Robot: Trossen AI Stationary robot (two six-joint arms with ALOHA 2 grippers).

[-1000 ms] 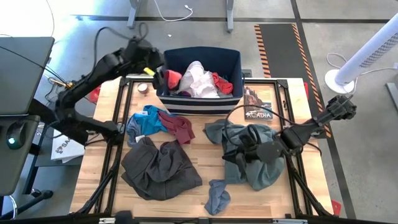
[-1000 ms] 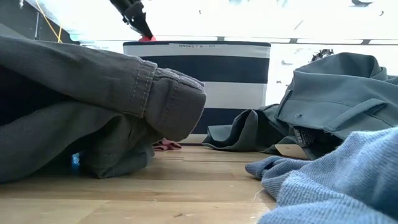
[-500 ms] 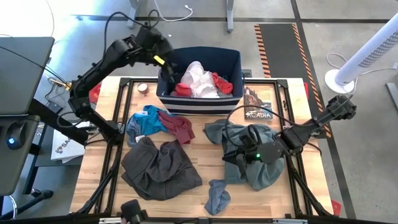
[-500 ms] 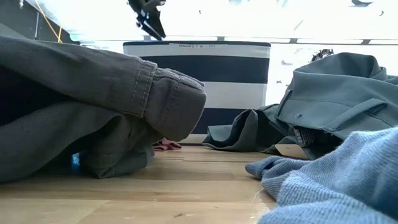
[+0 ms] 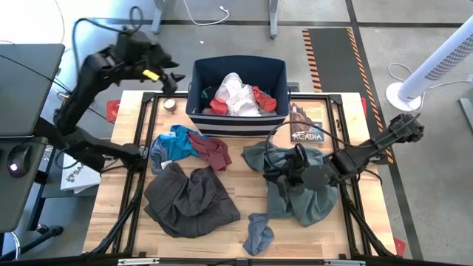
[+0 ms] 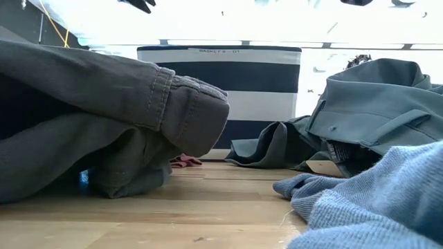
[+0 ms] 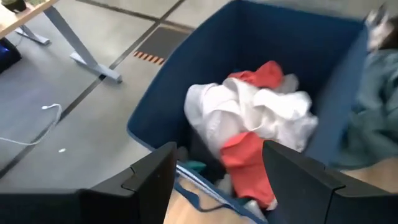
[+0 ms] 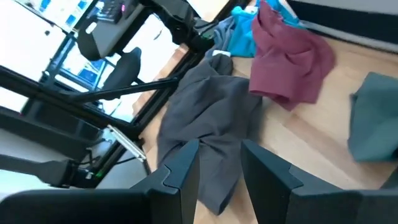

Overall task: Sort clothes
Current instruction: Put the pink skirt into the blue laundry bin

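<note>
At the bottom of the high view a small grey sock lies alone on the wooden surface, and just above it to the left the dark grey-brown trousers sprawl in a heap; the low view looks straight into their cuff. To the right of centre the right gripper hangs over the grey-green trousers, jaws part-way apart and, as far as I can see, holding nothing, in the same spot as a second ago. Above the dark trousers, the bright blue piece and the maroon piece lie touching each other. Beyond them, at top centre, the navy bin holds the white garment with red pieces on either side. The change is up there: a second ago the left gripper was at the bin's left rim with something red at its tip; now it has swung off to the upper left, jaws part-way open and empty, and the red lies inside. I'd judge one more item sorted, six left out. Past the surface, grey floor, a hazard-striped mat and a white fan at right.
</note>
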